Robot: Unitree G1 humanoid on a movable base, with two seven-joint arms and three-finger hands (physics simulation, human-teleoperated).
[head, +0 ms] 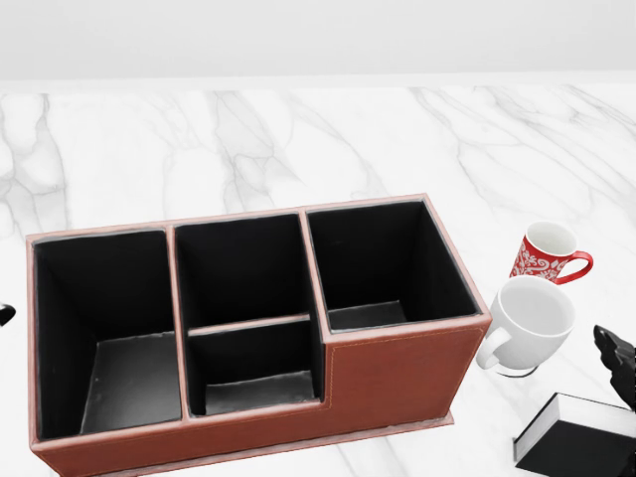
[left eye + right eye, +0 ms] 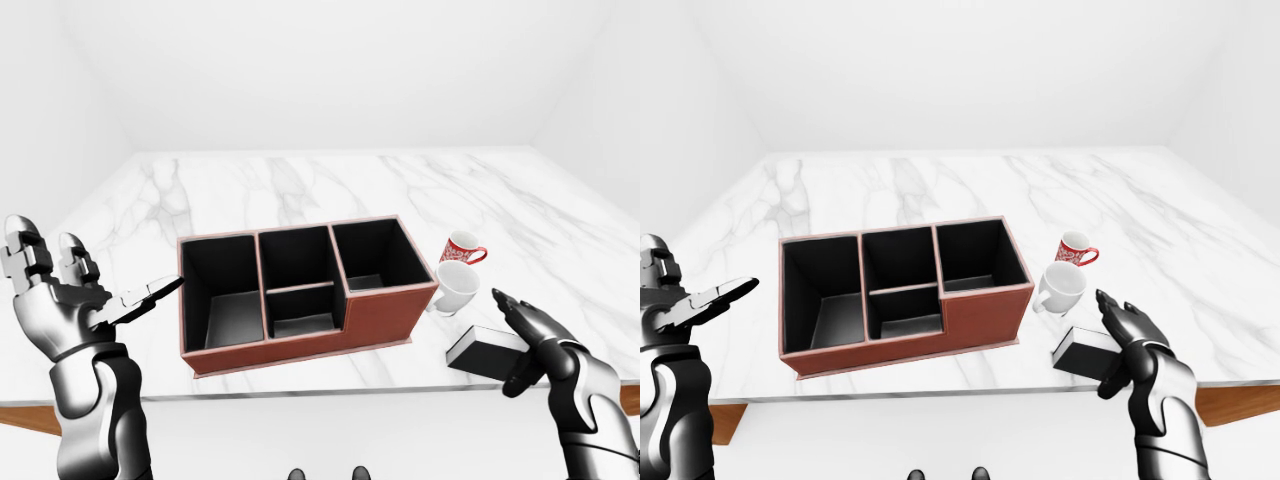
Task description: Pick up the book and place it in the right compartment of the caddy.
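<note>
Two mugs, the white mug [image 1: 529, 320] and the red mug [image 1: 546, 251], are standing behind the book [image 1: 576, 441] and to the right of the caddy [image 1: 397, 373] at the head view's lower right, narrowing the passage.

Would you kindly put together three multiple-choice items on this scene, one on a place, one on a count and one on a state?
1. In the left-eye view, where does the book lie relative to the caddy?
A. To its right
B. Inside it
C. To its left

2. How many mugs stand on the table?
A. One
B. Two
C. Three

3. What is the state of the right hand?
A. Shut on a mug
B. Open beside the book
C. Out of view

Answers:
1 A: the book lies on the marble at lower right.
2 B: a white mug and a red patterned mug.
3 B: its fingers are spread, not closed.
</note>
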